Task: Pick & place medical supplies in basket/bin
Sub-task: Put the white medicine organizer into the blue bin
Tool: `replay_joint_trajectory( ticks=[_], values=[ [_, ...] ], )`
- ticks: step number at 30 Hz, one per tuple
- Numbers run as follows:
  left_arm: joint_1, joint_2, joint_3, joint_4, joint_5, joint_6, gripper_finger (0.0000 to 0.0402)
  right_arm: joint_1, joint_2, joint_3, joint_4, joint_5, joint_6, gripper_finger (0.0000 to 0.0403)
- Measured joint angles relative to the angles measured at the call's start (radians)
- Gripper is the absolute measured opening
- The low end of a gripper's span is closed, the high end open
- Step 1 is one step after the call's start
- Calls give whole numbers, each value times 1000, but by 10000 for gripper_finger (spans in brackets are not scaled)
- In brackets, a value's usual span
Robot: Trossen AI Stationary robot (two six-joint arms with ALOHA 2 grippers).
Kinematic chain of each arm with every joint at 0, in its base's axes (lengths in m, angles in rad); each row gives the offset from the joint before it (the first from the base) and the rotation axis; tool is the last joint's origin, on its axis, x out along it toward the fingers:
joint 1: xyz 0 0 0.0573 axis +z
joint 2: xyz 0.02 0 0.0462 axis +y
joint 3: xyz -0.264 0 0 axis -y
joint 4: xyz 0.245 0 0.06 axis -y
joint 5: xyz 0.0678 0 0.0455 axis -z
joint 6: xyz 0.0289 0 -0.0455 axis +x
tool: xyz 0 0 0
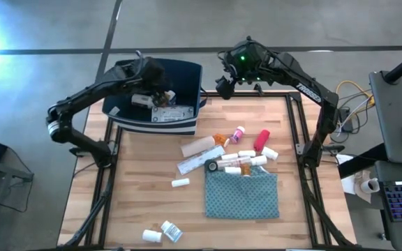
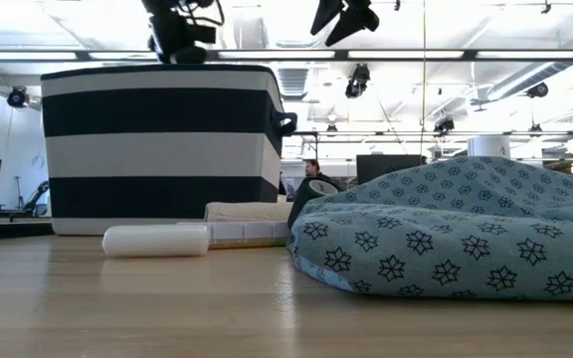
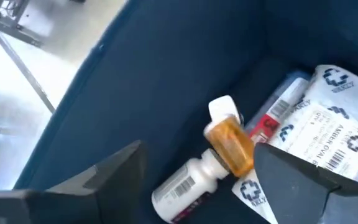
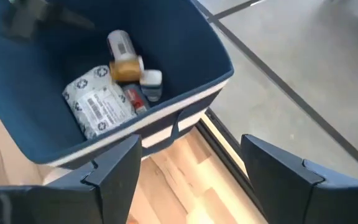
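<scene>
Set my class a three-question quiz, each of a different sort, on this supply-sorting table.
1. True or false: the left end effector is over the bin.
2. The orange vial lies: A) in the bin B) on the cloth C) in a grip.
3. Fill in: the red tube lies on the ____.

Key: 1 true; 2 A; 3 table.

The light wooden table point(image 1: 138, 188) carries the dark navy bin point(image 1: 187, 115) at its far left corner, a cluster of medical supplies point(image 1: 239, 157) mid-table, a teal patterned cloth point(image 1: 243, 195) and two white bottles point(image 1: 162, 233) near the front edge
</scene>
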Motion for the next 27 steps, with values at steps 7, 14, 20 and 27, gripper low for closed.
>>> replay_joint_trajectory(
  ticks=[7,14,20,27],
  values=[
    [-94,-150,-3,-5,4,-110,281,5,2,-5,-93,-2,-53,265],
    [-192,-282,-7,-5,73,-220,281,5,3,-7,-90,-11,-54,265],
    [-254,-348,-28,-6,145,-298,281,28,3,-45,-106,-74,-57,265],
    [-321,-423,-58,-2,289,-379,281,27,3,-107,-117,-81,-57,265]
  ],
)
